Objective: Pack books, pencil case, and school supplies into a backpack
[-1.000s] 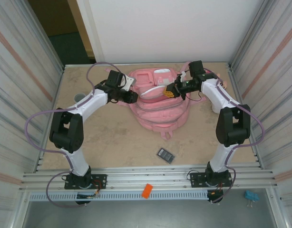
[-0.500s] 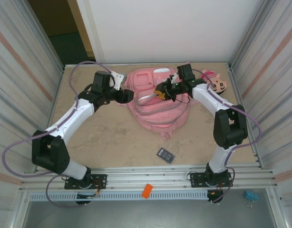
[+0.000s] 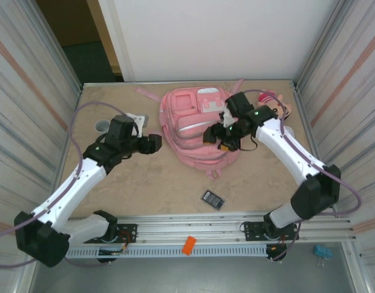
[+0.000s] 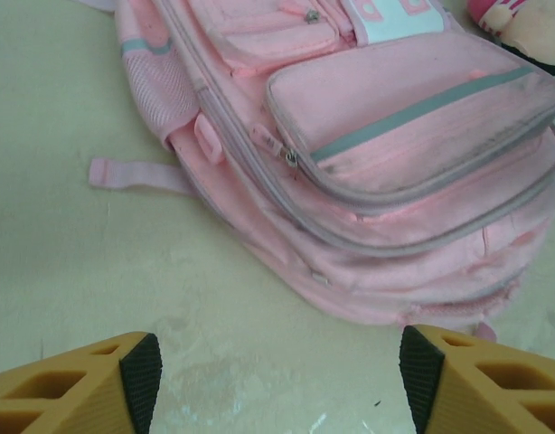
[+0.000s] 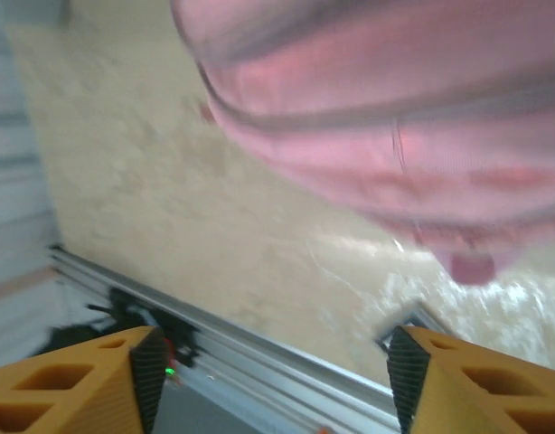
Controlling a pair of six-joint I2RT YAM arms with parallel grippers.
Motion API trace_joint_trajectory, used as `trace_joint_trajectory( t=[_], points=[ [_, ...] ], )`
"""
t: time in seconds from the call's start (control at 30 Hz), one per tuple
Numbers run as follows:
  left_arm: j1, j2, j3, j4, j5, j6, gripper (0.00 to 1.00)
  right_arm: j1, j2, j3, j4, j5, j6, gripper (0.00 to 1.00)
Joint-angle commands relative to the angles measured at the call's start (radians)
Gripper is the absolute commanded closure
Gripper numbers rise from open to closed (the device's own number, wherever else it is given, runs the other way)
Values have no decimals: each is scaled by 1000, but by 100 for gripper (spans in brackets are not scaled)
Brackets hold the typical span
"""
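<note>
Backpack: the large pink fabric backpack with white-trimmed front pockets (image 3: 193, 131) lies flat, pockets up, toward 12 o'clock of the beige surface (image 3: 145, 183). The zips in the left wrist view look closed (so nothing can go in yet, I judge).
Calculator: a small dark rectangular keypad item (image 3: 213, 199) lies at the backpack's 6 o'clock, apart from it, likely waiting to be packed.
Left claw: the left claw (image 3: 154, 144) is released, its yellow black-padded fingers (image 4: 140, 380) spread on nothing. It sits at the backpack's 9 o'clock, facing its side.
Right claw: the right claw (image 3: 215, 137) is released and empty, over the backpack's 4 o'clock edge (wrist view blurred).
Doll head: a pink-hatted doll head (image 3: 279, 105) lies at 2 o'clock, no part of the job.
</note>
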Motion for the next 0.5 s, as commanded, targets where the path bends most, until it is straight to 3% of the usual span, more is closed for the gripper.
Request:
trace_joint_trajectory(
  t=[0.0, 0.23, 0.47],
  points=[
    [-7, -63, -52, -45, 7, -47, 28, 119, -103, -103, -175, 247, -91, 26],
    [-26, -185, -180, -23, 14, -155, 28, 408, -279, -365, -94, 469, -56, 8],
    [-33, -187, -201, -33, 44, -151, 28, 537, -186, -481, 36, 499, -109, 4]
  ],
)
